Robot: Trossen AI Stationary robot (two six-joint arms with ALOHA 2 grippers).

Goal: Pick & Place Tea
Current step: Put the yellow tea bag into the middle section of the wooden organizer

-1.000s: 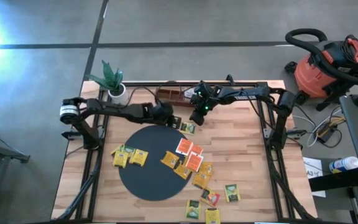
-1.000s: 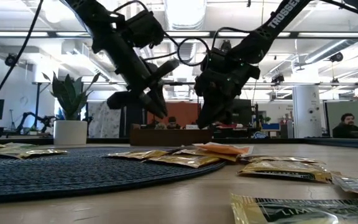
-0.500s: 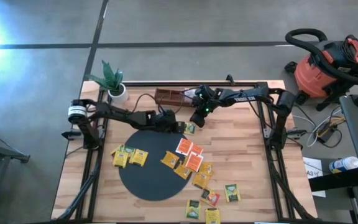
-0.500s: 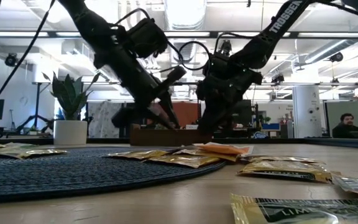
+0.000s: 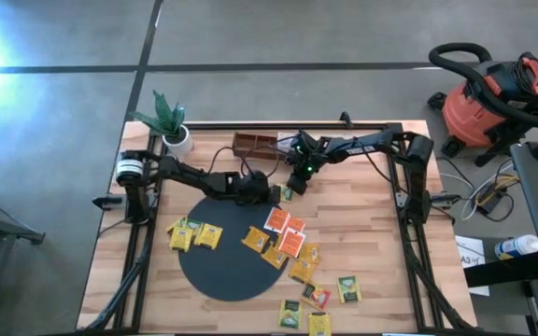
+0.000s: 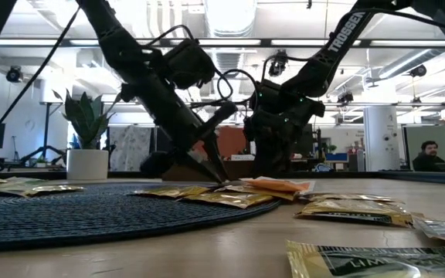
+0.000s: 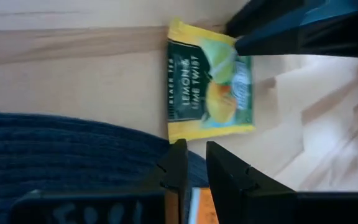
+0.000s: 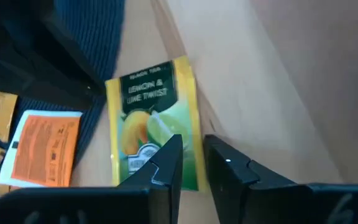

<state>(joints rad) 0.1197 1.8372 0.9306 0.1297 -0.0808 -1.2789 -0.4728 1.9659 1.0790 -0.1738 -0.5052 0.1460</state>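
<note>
A yellow-and-green tea packet point(image 5: 286, 193) point(image 7: 210, 90) point(image 8: 157, 124) lies flat on the wood, just off the far right rim of the black round mat point(image 5: 222, 257). My left gripper point(image 5: 271, 193) point(image 7: 194, 163) slants down at the mat's rim, a little short of the packet, with a narrow gap between its fingers and nothing in it. My right gripper point(image 5: 293, 183) point(image 8: 191, 155) slants down from the far side over the packet's edge, also narrowly open and with nothing in it. More tea packets point(image 5: 283, 231) lie on the mat and on the table. My right gripper has its fingertips point(image 8: 169, 152) over one edge of the packet point(image 8: 166, 174), coming from the far side and slanting down. I cannot tell whether they touch it. The packet lies flat on the table.
A brown wooden compartment tray point(image 5: 253, 144) stands at the far edge behind both grippers. A potted plant point(image 5: 171, 126) is at the far left corner. Yellow packets point(image 5: 194, 233) lie on the mat's left, and several more point(image 5: 320, 291) lie toward the near right.
Both grippers have sunk toward the table. My left gripper has also gone toward the right and near edges, up to the yellow-and-green packet, and has rolled about its own axis. The packet has stayed where it was.
</note>
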